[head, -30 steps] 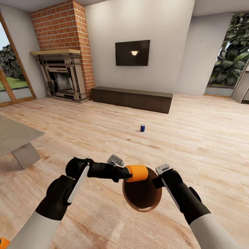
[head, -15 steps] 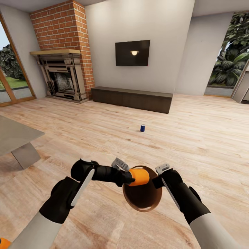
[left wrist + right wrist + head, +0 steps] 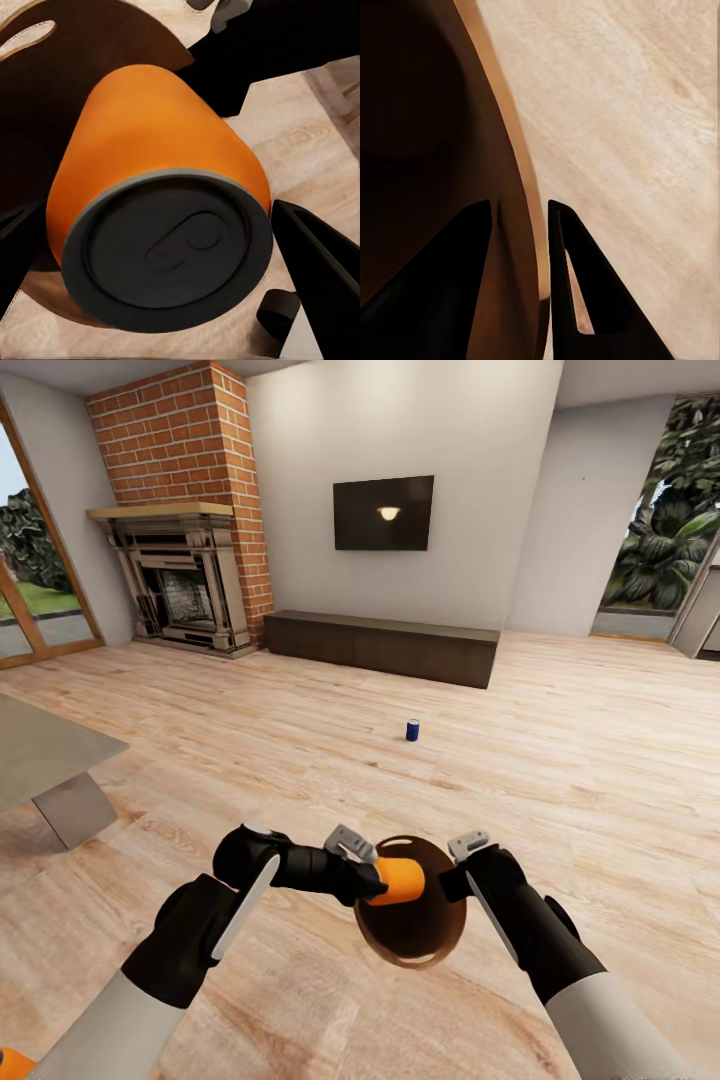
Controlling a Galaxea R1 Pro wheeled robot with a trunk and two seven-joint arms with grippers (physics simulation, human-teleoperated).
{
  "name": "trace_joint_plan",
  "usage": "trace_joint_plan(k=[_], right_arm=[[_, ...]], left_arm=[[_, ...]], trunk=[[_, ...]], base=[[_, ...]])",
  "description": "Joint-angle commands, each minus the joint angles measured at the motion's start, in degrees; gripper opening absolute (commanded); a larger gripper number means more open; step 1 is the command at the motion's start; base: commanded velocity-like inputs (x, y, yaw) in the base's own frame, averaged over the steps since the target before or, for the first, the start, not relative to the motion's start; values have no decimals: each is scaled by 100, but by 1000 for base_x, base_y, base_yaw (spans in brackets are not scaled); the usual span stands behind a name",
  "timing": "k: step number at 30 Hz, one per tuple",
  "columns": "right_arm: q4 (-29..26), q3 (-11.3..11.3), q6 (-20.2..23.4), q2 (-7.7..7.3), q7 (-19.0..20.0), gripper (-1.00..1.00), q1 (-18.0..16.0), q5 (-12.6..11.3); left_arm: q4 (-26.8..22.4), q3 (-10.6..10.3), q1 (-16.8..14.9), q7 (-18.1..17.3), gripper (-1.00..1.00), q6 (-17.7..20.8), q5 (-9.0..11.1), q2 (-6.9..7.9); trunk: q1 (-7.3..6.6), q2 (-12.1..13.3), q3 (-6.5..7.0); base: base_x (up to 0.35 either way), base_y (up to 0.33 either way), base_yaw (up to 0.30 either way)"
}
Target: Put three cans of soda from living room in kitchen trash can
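your two arms have pale grey-white upper sleeves that give way to glossy black forearm and wrist housings, each with a thin white stripe along it. a small light grey block sits by each wrist. the left gripper [image 3: 375, 882] and right gripper [image 3: 520, 225] carry black tapered fingers.

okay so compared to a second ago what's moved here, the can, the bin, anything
The left gripper has carried the orange can lower, from level with the far rim of the trash can to down over its coppery opening, still shut on it. The left arm has drawn in towards the bin. The right gripper stays clamped on the bin's rim, the bin barely shifted. The blue can on the floor and the room are unchanged.
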Motion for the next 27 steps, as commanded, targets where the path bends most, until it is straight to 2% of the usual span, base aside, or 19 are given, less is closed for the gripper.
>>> trace_joint_plan(k=[1,4,5,9,16,20,27], right_arm=[[-2,2,1,6,-2,-100,-10,-59],[-1,5,1,30,-4,-100,-35,-59],[-1,5,1,38,-5,-100,-36,-59],[-1,6,1,67,-9,-100,-40,-59],[-1,17,1,76,-119,-100,-41,-59],[4,25,1,79,-164,-100,-42,-59],[5,36,1,78,-190,-100,-42,-59]], left_arm=[[9,-7,0,67,-100,4,12,-1],[61,-91,0,475,-100,4,25,-4],[91,-104,0,506,-100,4,26,-15],[318,-153,0,698,-100,4,23,-183],[540,-313,0,1125,-100,4,32,-387],[652,-346,0,1200,-100,4,31,-470],[735,-365,6,1269,-100,4,30,-526]], trunk=[[-1,0,1],[-1,0,1],[-1,0,1],[-1,0,1],[-1,0,1],[-1,0,1],[-1,0,1]], base=[[0,0,0],[0,0,0],[0,0,0],[0,0,0],[0,0,0],[0,0,0],[0,0,0]])
